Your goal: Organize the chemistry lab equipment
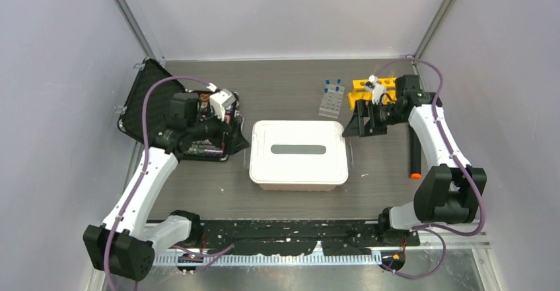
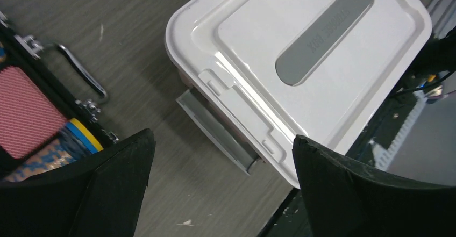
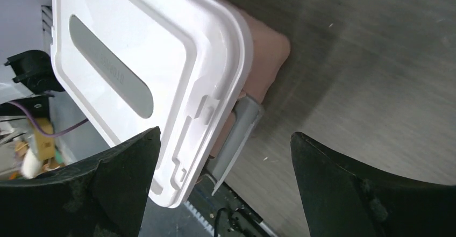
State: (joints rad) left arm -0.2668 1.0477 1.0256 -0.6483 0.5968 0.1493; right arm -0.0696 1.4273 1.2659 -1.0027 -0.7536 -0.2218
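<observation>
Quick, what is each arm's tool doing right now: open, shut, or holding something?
Left tool: open, fingers wide apart, holding nothing.
Right tool: open, fingers wide apart, holding nothing.

In the top view the open black case [image 1: 142, 90] at the left is largely covered by the left arm [image 1: 148, 172], and its contents cannot be made out. At the upper right the yellow tube rack [image 1: 360, 94] is partly hidden behind the right arm [image 1: 429, 129]; the white piece [image 1: 376, 88] on it is too small to be named. The blue-capped test tubes [image 1: 332, 84] are too small to be counted surely, perhaps four. In the left wrist view the case is cut off by the left edge and the white lid [image 2: 301, 49] by the upper right. In the right wrist view the pink tub [image 3: 266, 54] is mostly hidden beneath the lid.
</observation>
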